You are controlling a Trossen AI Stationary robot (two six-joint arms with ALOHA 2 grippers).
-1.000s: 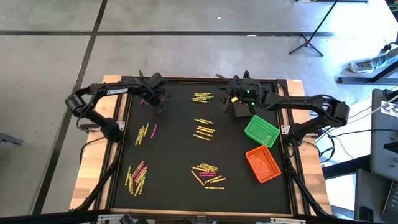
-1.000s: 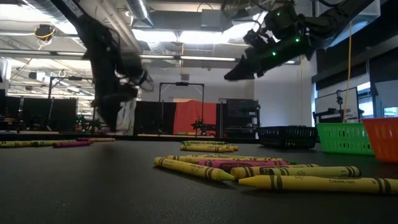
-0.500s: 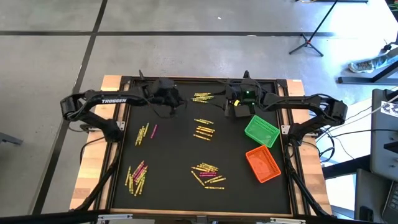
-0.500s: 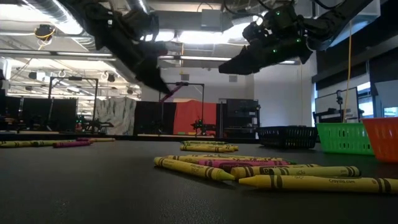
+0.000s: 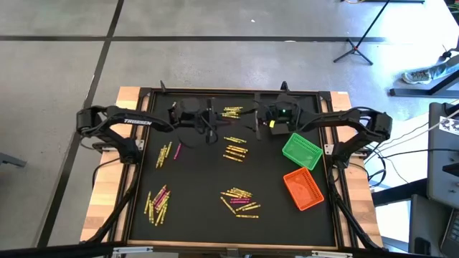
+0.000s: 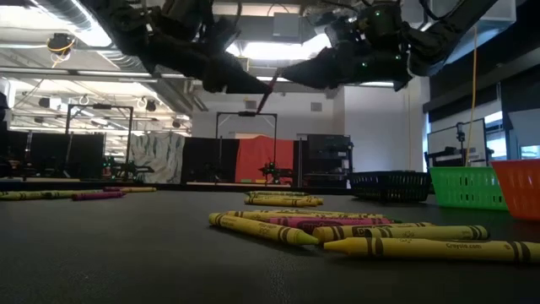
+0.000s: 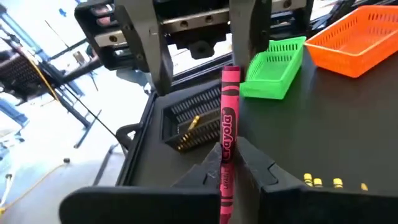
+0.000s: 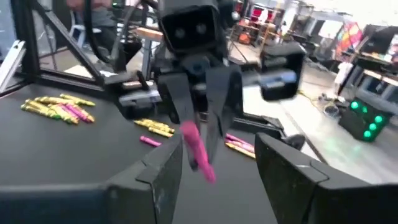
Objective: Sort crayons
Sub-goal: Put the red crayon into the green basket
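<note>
Midair, we hold a pink crayon [image 7: 227, 127] clamped between the closed jaws of our left gripper [image 5: 209, 130], above the far middle of the black table [image 5: 193, 193], and we offer it blunt end first toward our right gripper [image 5: 257, 122], whose jaws stand apart just beside the crayon's free end. From the right wrist view the crayon [image 8: 198, 149] hangs between our own two spread fingers [image 8: 163, 171], not yet touched by them, as far as we can tell. We judge this a hand-over: the pink stick passes from left arm to right, since the black bin [image 7: 193, 118], the green bin [image 5: 300, 150] and the orange bin [image 5: 303, 189] all sit on the right side. Next we need to bring the open jaws squarely around the free end, close them, and only then loosen the left grip. Other crayons [image 5: 237, 198] lie in small heaps across the table, unsorted.
</note>
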